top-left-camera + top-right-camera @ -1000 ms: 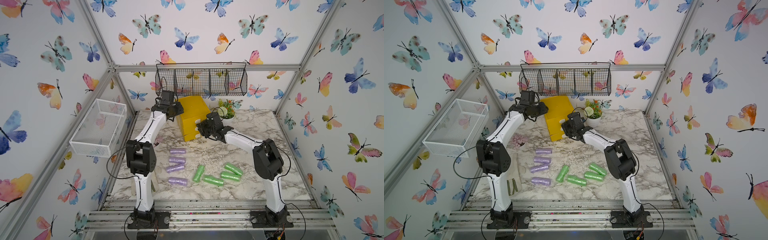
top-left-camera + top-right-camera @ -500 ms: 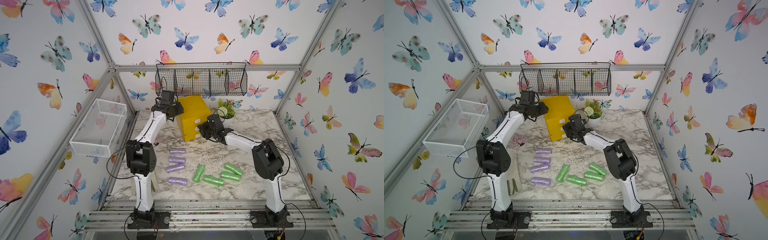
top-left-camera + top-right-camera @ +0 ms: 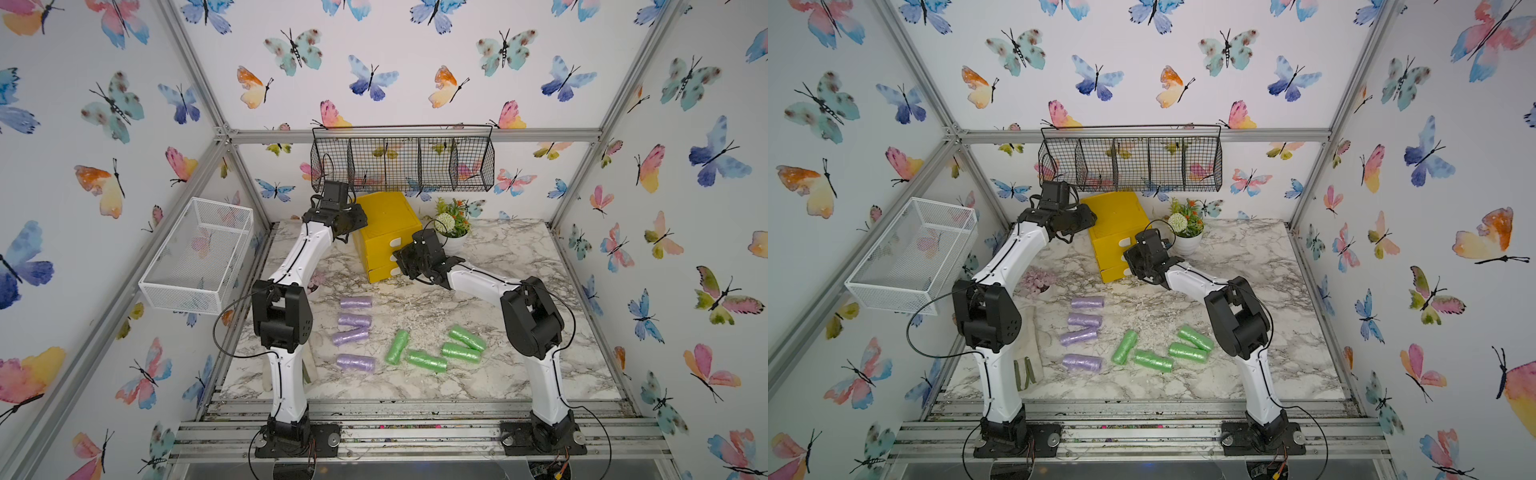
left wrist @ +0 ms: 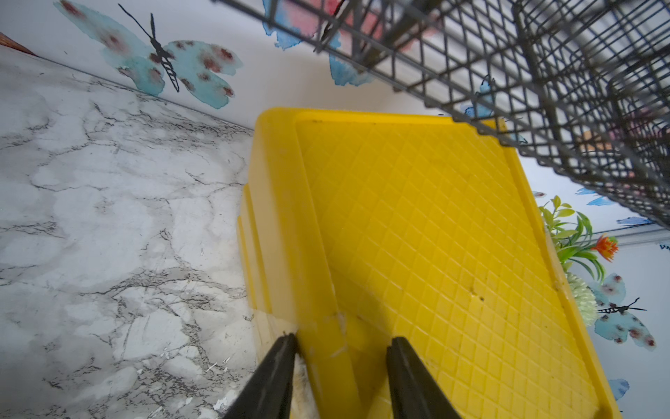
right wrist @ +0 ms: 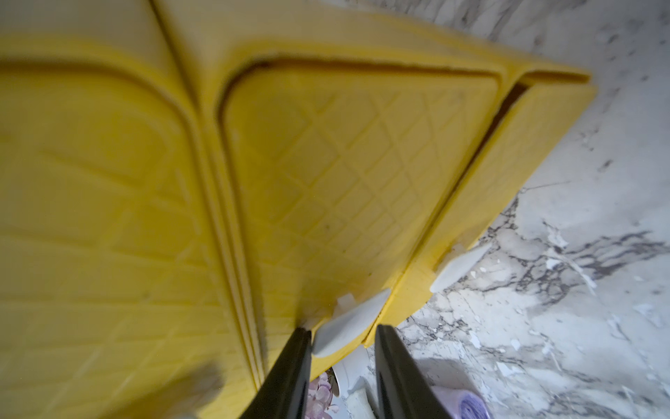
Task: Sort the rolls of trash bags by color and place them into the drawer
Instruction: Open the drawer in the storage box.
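Count on the marble table (image 3: 498,257): four purple rolls (image 3: 355,302) in a loose column and four green rolls (image 3: 427,360) clustered just beside them. One yellow chest (image 3: 386,224) of three stacked drawers stands at the back of the table, well apart from all eight rolls.

Left gripper (image 4: 342,341): jaws apart, astride the chest's top side edge, one finger against the outer wall and the other over the lid. Whether they pinch the edge cannot be told.

Right gripper (image 5: 342,328): at the chest front, jaws apart on either side of one white tab handle (image 5: 350,323), not closed on it. The lowest drawer stands slightly ajar.
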Robot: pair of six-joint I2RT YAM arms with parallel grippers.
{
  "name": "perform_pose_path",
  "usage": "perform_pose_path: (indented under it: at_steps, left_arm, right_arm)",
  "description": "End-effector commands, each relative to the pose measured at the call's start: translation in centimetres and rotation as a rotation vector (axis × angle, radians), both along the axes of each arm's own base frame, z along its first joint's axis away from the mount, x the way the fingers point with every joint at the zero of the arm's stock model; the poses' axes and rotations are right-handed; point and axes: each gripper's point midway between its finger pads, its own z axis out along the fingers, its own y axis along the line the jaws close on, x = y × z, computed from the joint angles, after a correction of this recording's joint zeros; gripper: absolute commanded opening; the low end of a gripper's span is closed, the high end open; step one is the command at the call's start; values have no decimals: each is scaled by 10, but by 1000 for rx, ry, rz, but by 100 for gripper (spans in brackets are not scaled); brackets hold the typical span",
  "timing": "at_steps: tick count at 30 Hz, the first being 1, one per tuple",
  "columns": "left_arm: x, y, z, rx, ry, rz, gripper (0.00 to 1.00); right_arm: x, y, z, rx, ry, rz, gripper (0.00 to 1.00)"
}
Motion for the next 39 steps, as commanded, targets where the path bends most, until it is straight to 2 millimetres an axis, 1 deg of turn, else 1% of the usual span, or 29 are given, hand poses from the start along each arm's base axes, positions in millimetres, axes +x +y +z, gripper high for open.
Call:
perform_pose_path:
  at_steps: [1,6,8,10,12,14,20,24,27,30,35,39]
  left_arm:
    - [-42,-9,-60,37,249,-74,45]
    - [-43,-9,-60,36,250,-74,45]
    - [-42,-9,-60,36,249,-74,45]
    - [-42,-9,-61,34,251,-74,45]
    - [-42,-9,-61,33,253,-74,45]
    - [-42,-9,-62,33,255,-74,45]
    - [-42,-8,-61,33,256,-71,45]
    - [-42,-8,-60,34,254,-69,45]
    - [-42,-7,-60,38,253,-70,45]
    - [-42,-6,-59,41,253,-66,45]
    - [-42,-6,-60,42,255,-64,45]
    - [-43,-5,-60,47,258,-62,45]
  right_arm:
    - [-1,-7,-35,-40,56,-26,34]
    - [-8,-11,-34,-54,75,-17,33]
    - [-13,-14,-32,-63,84,-10,30]
    - [-19,-17,-34,-72,101,-1,24]
    - [-28,-19,-40,-72,125,17,21]
    - [-38,-22,-43,-80,139,32,21]
    - [-64,-37,-54,-106,171,65,21]
    - [-88,-47,-63,-127,210,108,22]
    - [-103,-58,-66,-136,218,108,22]
    - [-118,-73,-64,-152,220,98,22]
    - [-135,-81,-52,-158,212,122,22]
    - [-147,-87,-49,-156,220,137,22]
